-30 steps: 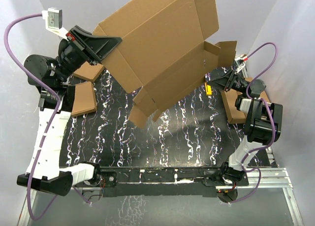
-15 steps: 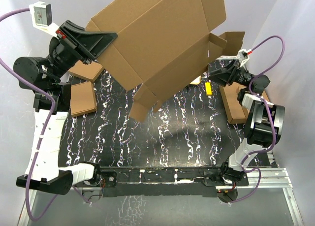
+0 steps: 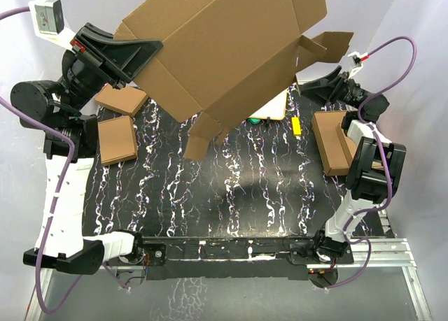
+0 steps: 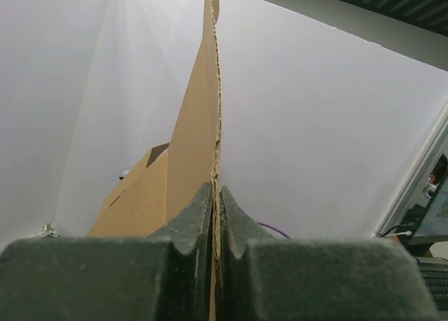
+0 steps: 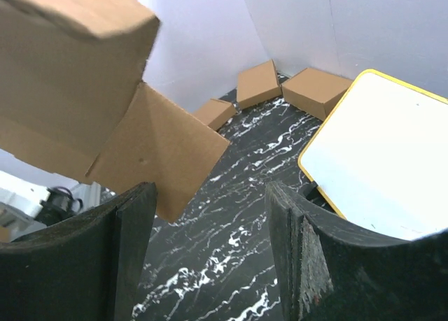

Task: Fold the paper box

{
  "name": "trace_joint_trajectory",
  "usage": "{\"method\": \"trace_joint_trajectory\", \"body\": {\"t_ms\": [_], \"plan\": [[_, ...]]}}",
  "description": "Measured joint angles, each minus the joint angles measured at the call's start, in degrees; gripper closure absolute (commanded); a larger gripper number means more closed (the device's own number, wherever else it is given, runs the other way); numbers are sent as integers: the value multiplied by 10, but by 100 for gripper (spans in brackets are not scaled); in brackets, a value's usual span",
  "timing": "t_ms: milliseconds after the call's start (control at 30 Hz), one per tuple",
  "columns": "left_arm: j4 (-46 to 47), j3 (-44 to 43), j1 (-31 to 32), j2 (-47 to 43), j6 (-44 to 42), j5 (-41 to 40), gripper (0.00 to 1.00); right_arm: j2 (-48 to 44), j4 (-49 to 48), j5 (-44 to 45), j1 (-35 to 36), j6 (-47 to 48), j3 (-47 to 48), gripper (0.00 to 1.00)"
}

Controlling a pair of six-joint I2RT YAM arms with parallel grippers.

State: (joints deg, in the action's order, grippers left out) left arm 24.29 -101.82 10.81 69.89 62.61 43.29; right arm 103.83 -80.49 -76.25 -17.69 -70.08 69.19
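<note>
Two left fingers (image 4: 178, 261) are pinching the box (image 3: 224, 48) by its edge, holding it tilted high above the surface (image 3: 231, 195). Right fingers (image 5: 122, 265) are standing apart, gripping nothing, near its flap.

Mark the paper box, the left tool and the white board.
paper box (image 3: 224, 41), top view, main panel.
left tool (image 4: 216, 195), left wrist view, between clamped fingertips.
white board (image 5: 381, 153), right wrist view, white face.

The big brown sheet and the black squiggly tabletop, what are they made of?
The big brown sheet looks like matte corrugated cardboard: its cut edge shows a wavy layer in the left wrist view. The black tabletop with white veins looks marble-patterned; stone or printed mat, I cannot tell.
</note>
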Motion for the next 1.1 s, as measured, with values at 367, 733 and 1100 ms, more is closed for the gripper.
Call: {"method": "trace_joint_trajectory", "body": {"t_ms": [367, 733, 1100], "plan": [[7, -14, 0, 11, -12, -18, 100, 28, 10, 34, 0, -72, 73, 43], [-96, 24, 0, -11, -245, -2, 100, -192, 633, 81, -64, 537, 98, 26], [-6, -174, -12, 189, -263, 80, 100, -186, 974, 127, -178, 842, 242, 28]]}}
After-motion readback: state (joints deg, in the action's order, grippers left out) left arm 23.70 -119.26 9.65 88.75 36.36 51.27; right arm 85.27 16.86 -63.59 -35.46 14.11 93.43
